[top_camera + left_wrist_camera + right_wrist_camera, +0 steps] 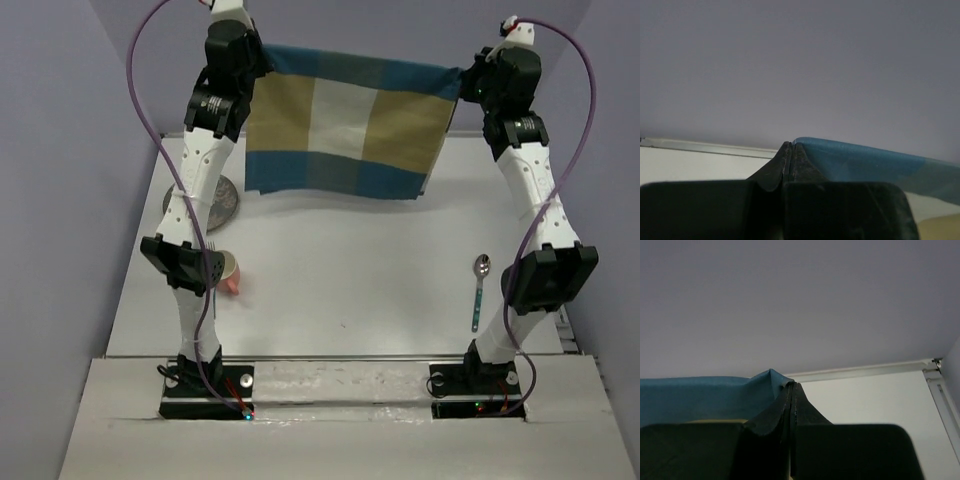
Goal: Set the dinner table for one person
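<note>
both pincers clenched on cloth: left pincer (pixel 262 58) pinches one top corner of the checked mat (pixel 345 120), right pincer (pixel 465 80) pinches the other. in both wrist views the jaws are pressed flat together with blue fabric coming out at the tips. mat hangs off them in the air, stretched between the two, long axis running pincer to pincer, free lower edge dangling. bench (pixel 350 270) is below both pincers and runs from there back toward the arm bases. mat's lower edge looks clear of it, but the top view can't settle the gap. left corner sits a little higher in the top view than the right, can't tell if that's height or depth. bare bench lies below and base-ward of the pincers, about midway between them, so neither arm is nearer. plate (pixel 228 195) is below the left pincer, half hidden by that arm, cup (pixel 226 266) further base-ward. spoon (pixel 480 285) is base-ward of the right pincer, handle toward the bases. my read: lower both evenly, long axis laid across between plate and spoon.
</note>
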Robot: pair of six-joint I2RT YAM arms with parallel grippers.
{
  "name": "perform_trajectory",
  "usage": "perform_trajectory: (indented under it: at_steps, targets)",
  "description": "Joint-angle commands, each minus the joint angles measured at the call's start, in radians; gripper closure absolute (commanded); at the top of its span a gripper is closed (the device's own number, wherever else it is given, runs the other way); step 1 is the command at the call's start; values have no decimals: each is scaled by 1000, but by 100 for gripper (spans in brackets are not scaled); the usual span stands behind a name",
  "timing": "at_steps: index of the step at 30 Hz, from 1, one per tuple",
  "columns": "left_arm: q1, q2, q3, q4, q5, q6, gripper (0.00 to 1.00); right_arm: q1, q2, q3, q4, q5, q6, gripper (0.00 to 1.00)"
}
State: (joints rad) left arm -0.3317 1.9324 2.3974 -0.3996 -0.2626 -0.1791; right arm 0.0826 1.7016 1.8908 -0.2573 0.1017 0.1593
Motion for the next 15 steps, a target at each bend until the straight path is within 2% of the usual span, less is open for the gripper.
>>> perform_trajectory:
  at_steps: [1, 2, 6, 7, 10, 11, 12, 13, 14, 15]
  targets:
    - [40, 69, 313, -114, 40, -13, 100, -26, 38, 218, 36, -77, -27, 100]
    - [39, 69, 309, -119, 37, -16, 100, -26, 30, 215, 41, -80, -29, 100]
    - [36, 115, 342, -243, 51, -37, 100, -26, -104, -71, 188, -167, -23, 100]
    - [25, 129, 348, -280, 36, -51, 100, -26, -138, -240, 267, -181, -15, 100]
    - [-1, 166, 342, -389, -67, -57, 100, -26, -265, -502, 442, -237, 25, 100]
    - [-22, 166, 333, -409, -90, -48, 99, -26, -290, -654, 473, -262, 45, 100]
    - [-32, 162, 335, -410, -116, -43, 84, -26, -312, -723, 496, -276, 54, 100]
    - [-39, 155, 336, -407, -125, -40, 63, -26, -336, -781, 533, -283, 62, 100]
    - [-52, 134, 341, -391, -138, -36, 27, -26, -345, -886, 552, -289, 80, 100]
    - [-78, 119, 350, -384, -161, -28, 17, -26, -352, -935, 569, -290, 91, 100]
